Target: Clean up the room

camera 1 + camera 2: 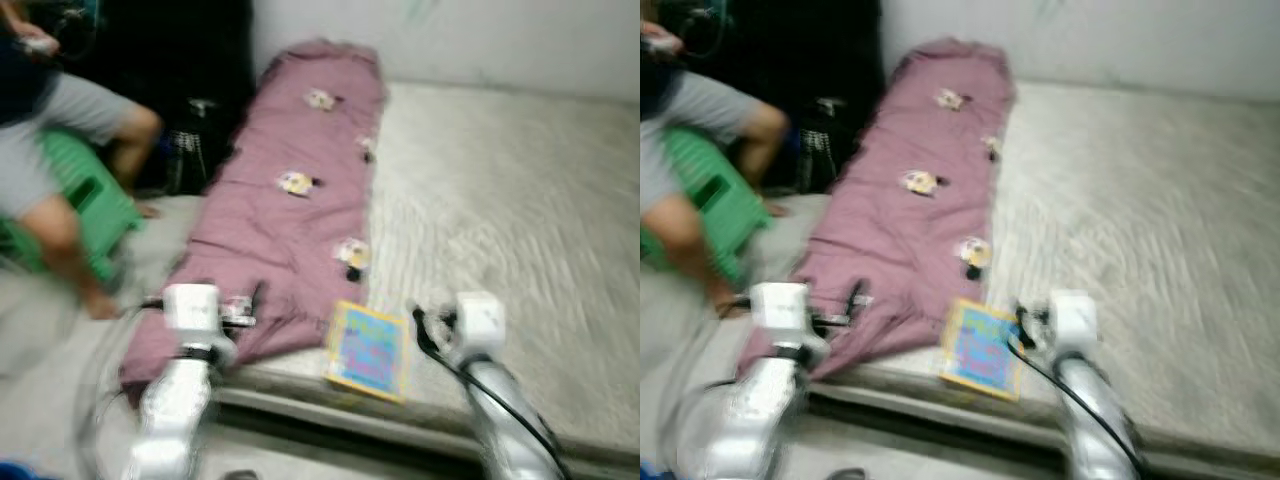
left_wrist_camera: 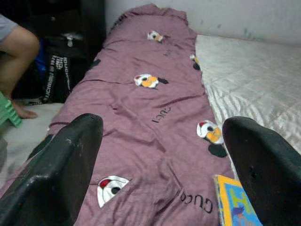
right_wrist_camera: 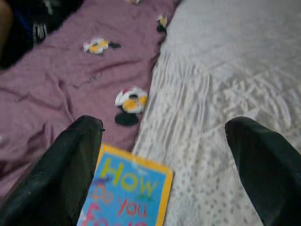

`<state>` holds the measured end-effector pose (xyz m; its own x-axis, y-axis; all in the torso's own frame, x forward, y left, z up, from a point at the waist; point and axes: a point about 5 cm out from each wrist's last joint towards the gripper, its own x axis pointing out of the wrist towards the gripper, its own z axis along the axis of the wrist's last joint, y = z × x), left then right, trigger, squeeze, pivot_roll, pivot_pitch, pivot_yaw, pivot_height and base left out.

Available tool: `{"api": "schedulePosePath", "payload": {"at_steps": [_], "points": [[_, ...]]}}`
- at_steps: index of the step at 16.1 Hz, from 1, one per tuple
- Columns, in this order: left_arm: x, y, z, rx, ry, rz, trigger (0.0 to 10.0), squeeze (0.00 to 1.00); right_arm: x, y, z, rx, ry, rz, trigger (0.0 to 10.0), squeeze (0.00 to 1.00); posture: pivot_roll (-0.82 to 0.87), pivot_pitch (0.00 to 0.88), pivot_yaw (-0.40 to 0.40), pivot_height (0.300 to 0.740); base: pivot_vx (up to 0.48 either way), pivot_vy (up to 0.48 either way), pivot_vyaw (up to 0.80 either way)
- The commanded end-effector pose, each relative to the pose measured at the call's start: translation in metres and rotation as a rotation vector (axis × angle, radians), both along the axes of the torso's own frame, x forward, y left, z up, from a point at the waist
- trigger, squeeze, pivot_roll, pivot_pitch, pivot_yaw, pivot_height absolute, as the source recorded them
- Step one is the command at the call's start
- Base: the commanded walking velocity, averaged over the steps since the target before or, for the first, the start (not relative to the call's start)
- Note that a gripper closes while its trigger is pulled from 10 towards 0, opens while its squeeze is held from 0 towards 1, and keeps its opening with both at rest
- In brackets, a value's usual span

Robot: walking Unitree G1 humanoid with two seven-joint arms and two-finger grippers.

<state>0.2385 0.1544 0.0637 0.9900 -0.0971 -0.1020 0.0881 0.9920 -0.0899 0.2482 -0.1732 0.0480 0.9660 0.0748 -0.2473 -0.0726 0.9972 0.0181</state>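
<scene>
A blue and yellow book [image 1: 368, 351] lies near the front edge of a white quilted mattress [image 1: 500, 210], partly on a mauve blanket [image 1: 290, 200] printed with small cartoon figures. The blanket runs lengthwise down the mattress's left side. My left gripper [image 2: 162, 165] is open above the blanket's near end, with the book [image 2: 235, 202] at one corner of its wrist view. My right gripper [image 3: 164, 160] is open well above the white mattress, to the right of the book. Both silver arms [image 1: 180, 390] reach in from the front.
A person [image 1: 50, 150] in grey shorts sits on a green plastic stool [image 1: 85, 195] at the left, feet on the floor. Dark bags [image 1: 195, 150] stand against the wall between the person and the mattress. A pale wall [image 1: 450, 40] runs behind the bed.
</scene>
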Motion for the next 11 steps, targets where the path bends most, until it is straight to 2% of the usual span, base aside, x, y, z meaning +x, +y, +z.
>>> {"api": "schedulePosePath", "payload": {"at_steps": [1, 6, 8, 11], "points": [[0.0015, -0.0066, 0.0022, -0.010, -0.008, -0.018, 10.0, 0.00, -0.0062, -0.0087, -0.0059, -0.016, 0.031, -0.028, 10.0, 0.00, -0.02, 0.051, 0.018, 0.740, 0.281, 0.000, -0.80], [0.0021, -0.0076, 0.0015, -0.014, -0.003, -0.017, 10.0, 0.00, -0.0045, -0.0092, -0.0048, -0.021, 0.026, -0.026, 10.0, 0.00, -0.02, 0.047, 0.016, 0.740, 0.214, 0.000, 0.00], [0.0022, -0.0077, -0.0001, -0.012, 0.010, -0.011, 10.0, 0.00, -0.0046, -0.0095, -0.0054, -0.022, 0.032, -0.027, 10.0, 0.00, -0.02, 0.046, 0.015, 0.740, 0.000, 0.000, 0.00], [0.0024, -0.0057, -0.0030, 0.011, 0.023, 0.022, 10.0, 0.00, -0.0045, -0.0091, -0.0053, -0.024, 0.032, -0.026, 10.0, 0.00, -0.02, 0.045, 0.015, 0.740, 0.000, 0.000, -0.43]]}}
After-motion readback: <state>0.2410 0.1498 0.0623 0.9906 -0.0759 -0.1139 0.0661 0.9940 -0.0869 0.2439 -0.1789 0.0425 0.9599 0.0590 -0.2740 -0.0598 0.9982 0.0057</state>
